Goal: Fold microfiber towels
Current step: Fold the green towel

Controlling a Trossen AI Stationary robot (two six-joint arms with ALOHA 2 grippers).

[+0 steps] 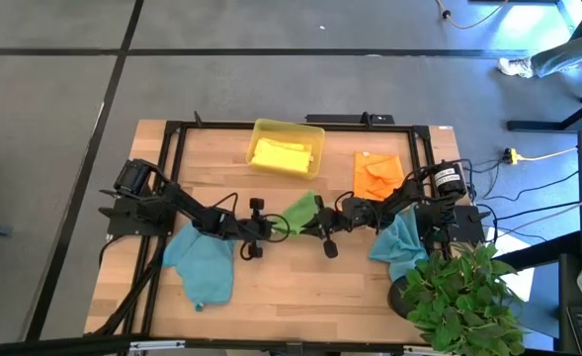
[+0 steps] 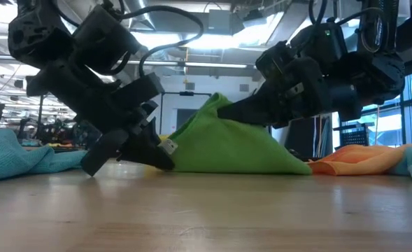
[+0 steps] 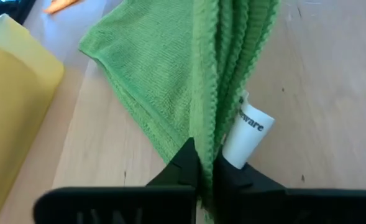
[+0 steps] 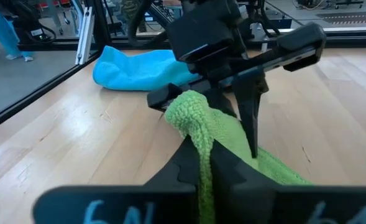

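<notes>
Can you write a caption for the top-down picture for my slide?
Both end effectors, left and right, pinch the green microfiber towel mid-table.

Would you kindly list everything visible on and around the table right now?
Green towel: one, green, table centre, pinched at both ends.
Teal towels: two, teal-blue; one near the left arm, one near the right arm.
Orange towel: one, orange, far right of the table.
Yellow towel: one, yellow, inside the tray.
Tray: one, translucent yellow, far middle.
Plant: one, green, near right corner.
Left tool: shut on green towel.
Right tool: shut on green towel.
</notes>
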